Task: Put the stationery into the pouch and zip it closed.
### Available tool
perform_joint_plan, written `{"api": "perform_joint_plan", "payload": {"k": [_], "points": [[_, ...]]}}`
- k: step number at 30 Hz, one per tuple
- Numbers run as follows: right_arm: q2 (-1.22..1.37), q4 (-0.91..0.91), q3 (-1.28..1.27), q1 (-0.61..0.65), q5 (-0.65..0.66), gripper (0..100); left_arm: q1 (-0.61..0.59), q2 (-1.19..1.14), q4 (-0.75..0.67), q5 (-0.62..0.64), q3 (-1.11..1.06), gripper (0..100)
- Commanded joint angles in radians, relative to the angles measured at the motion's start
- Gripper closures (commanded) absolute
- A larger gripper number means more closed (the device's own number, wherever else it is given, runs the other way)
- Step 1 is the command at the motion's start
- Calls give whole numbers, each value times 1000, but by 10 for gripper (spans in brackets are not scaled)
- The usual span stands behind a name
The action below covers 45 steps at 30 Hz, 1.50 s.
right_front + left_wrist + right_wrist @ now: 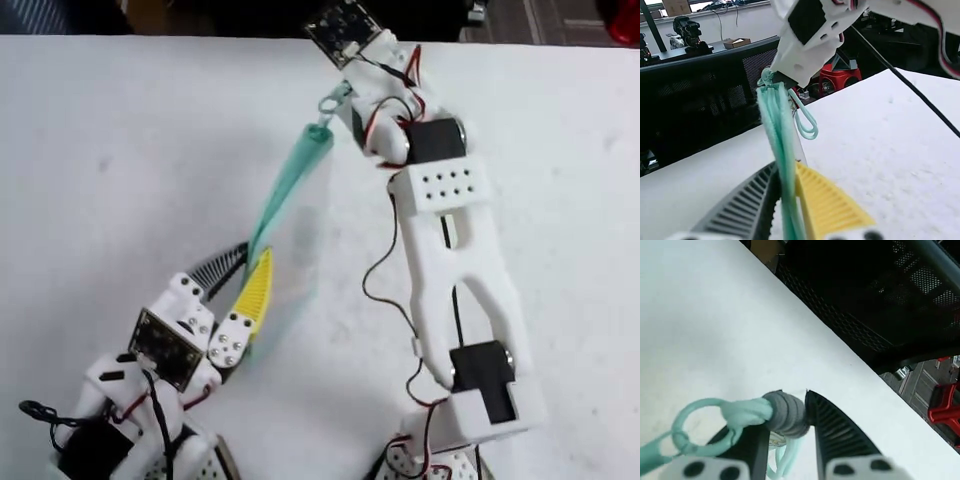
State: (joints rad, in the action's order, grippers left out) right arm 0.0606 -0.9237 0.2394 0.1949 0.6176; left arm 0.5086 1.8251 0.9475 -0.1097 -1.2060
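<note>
One clear, teal-zipped pouch (287, 183) — gripped by left pincer (254, 256), right pincer (338, 101)

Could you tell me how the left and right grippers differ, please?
The left gripper has one yellow and one grey jaw; the right gripper has two black jaws. The left gripper clamps the pouch by its teal zip edge; the right gripper clamps the pull cord. Both are shut.

White tabletop (120, 150), viewed from above. The left arm (130, 400) and right arm (460, 300) are seated at its near edge. A clear, teal-zipped pouch (284, 190) is stretched over the middle; contact with the surface cannot be determined.
</note>
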Motion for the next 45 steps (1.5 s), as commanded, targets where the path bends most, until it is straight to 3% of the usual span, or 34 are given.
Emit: {"api": "perform_joint_plan", "payload": {"k": [1, 18, 20, 23, 25, 34, 40, 45], "points": [[31, 30, 58, -94, 9, 982, -2, 4, 32, -15, 3, 978], [39, 33, 57, -104, 5, 976, -8, 4, 31, -15, 3, 978], [2, -61, 75, -101, 3, 910, -10, 4, 25, -14, -8, 978], [-84, -176, 92, -101, -23, 708, -10, 4, -3, -14, -48, 978], [-151, -225, 106, -104, -38, 627, -10, 4, -29, -14, -68, 978], [-360, -326, 112, -208, 20, 711, -10, 4, -31, -15, -75, 978], [-506, -430, 133, -197, 12, 715, -10, 4, -29, -15, -75, 978], [-598, -588, 249, -110, -224, 715, -10, 4, -28, -15, -75, 978]]}}
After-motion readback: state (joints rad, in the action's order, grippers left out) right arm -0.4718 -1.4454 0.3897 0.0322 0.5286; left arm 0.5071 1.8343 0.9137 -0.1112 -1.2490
